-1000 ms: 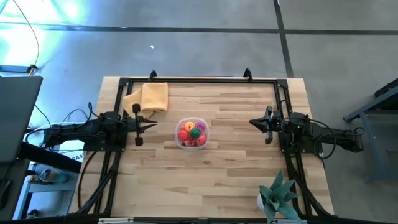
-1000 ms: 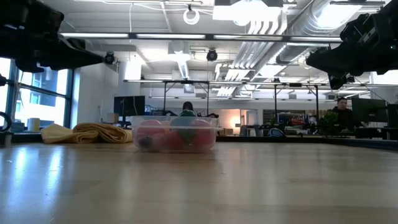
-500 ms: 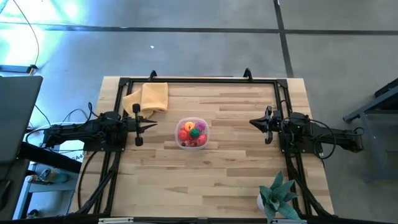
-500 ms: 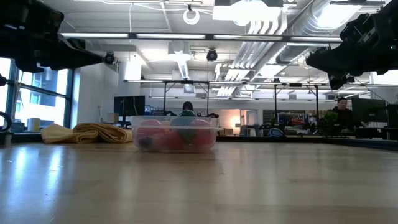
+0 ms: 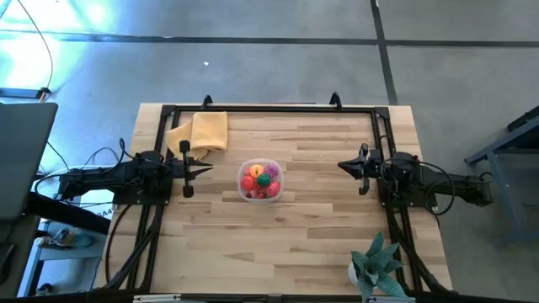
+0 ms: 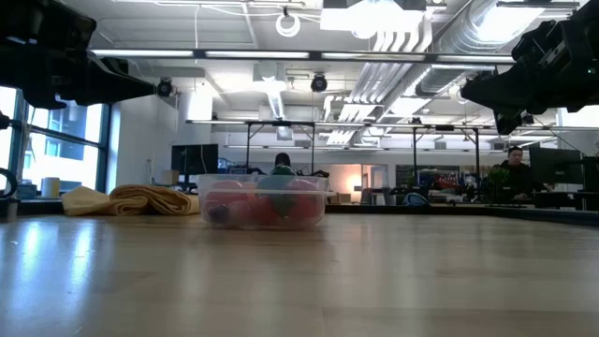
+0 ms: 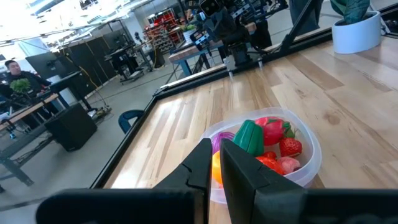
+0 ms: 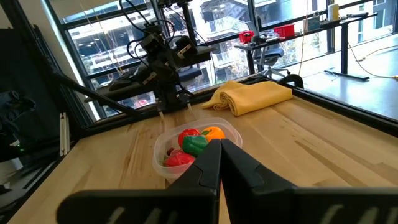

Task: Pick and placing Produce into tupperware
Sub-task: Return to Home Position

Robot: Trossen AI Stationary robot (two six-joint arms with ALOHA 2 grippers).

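The left gripper (image 5: 205,171) hangs over the table's left part with its fingers (image 7: 203,163) pressed together on nothing. A cloth (image 5: 207,131) lies just beside it, off to one side of its line. Straight ahead of its tip, near but not touching, sits the tub (image 5: 242,190). The produce (image 5: 260,178) is heaped inside it, red, orange and green pieces together, and I see none loose on the wood.

Beyond the tub, the right gripper (image 5: 341,165) points back at it from the opposite side, also closed and empty, and farther off than the left one. A plant (image 5: 376,261) stands well to the side of the right gripper.

So the tub lies between the two tips, roughly on the line that joins them. Judging from that, each arm's retreat should go straight back along its own axis, away from the tub, and need not pass over the tub.
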